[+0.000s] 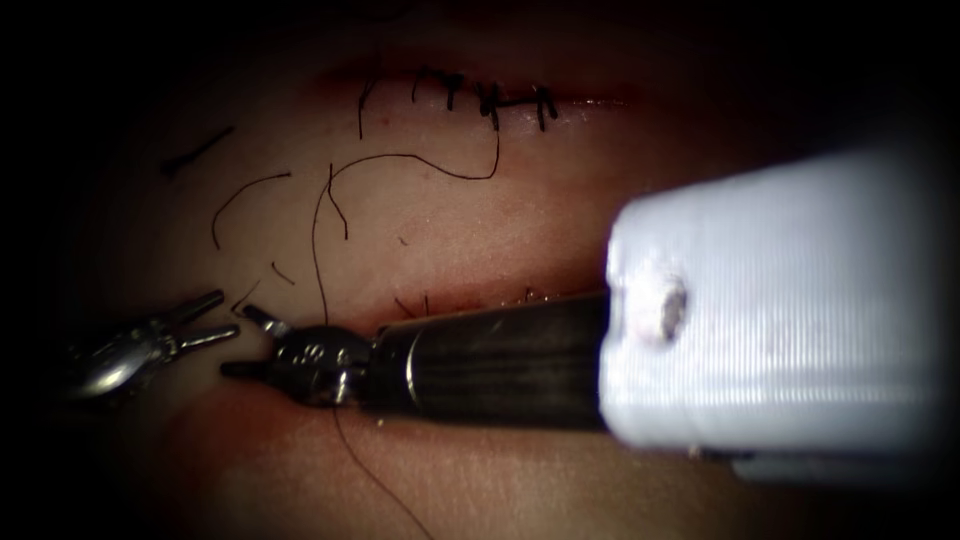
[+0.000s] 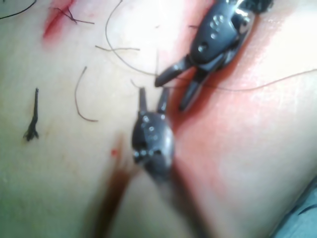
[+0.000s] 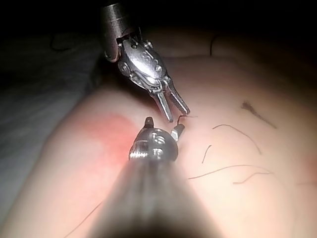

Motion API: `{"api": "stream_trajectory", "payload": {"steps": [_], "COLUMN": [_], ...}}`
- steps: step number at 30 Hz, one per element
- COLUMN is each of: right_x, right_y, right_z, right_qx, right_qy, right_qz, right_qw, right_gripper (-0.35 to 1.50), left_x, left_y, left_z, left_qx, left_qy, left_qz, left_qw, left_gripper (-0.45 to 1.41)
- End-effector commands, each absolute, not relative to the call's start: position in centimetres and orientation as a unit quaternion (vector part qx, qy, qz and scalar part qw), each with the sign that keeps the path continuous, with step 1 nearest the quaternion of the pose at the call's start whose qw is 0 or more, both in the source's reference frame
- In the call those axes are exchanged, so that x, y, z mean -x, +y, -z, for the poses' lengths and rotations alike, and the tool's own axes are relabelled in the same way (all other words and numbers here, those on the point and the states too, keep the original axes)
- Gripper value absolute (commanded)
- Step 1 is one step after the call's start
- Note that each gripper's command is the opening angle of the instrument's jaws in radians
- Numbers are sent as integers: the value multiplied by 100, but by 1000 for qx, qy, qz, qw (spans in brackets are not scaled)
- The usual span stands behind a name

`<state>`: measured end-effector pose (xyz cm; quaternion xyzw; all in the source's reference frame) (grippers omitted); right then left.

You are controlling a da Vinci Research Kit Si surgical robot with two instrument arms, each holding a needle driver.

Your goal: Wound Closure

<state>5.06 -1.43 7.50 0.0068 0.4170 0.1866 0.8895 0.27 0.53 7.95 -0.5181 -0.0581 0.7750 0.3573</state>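
Between the spread, empty right claw (image 1: 245, 343) tips runs the thread (image 1: 318, 262); left claw (image 1: 212, 320) wide, empty.

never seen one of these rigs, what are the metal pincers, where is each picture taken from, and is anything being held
It is a surgical practice robot with two thin arms, each ending in a small two-jawed tool. One picture looks down from an endoscope; the other two come from cameras near each arm's wrist. The left tool and the right tool meet tip to tip, both with jaws open and holding nothing that I can see. Beneath them lies the tissue, pork belly, with a stitched cut, a long thread and loose cut ends of thread. I cannot make out the needle.
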Motion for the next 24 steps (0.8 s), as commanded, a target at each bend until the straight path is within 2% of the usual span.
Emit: {"api": "stream_trajectory", "payload": {"steps": [1,8,10,12,14,24], "right_x": [-511,-512,-512,-511,-508,-474], "right_y": [-147,-149,-149,-149,-150,-160], "right_z": [-755,-754,-753,-753,-752,-745], "right_qx": [-8,-7,-7,-7,-7,5], "right_qy": [417,417,417,418,418,405], "right_qz": [-187,-184,-184,-183,-183,-183], "right_qw": [889,890,890,890,890,896], "right_gripper": [145,145,145,145,145,145], "left_x": [-20,-17,-19,-21,-25,-29], "left_y": [49,52,52,52,52,57], "left_z": [-802,-804,-805,-804,-804,-828], "left_qx": [519,519,520,518,513,502], "left_qy": [-60,-60,-61,-60,-47,-34], "left_qz": [-774,-774,-774,-778,-785,-798], "left_qw": [358,357,357,351,343,331], "left_gripper": [42,34,4,-15,-45,-45]}}
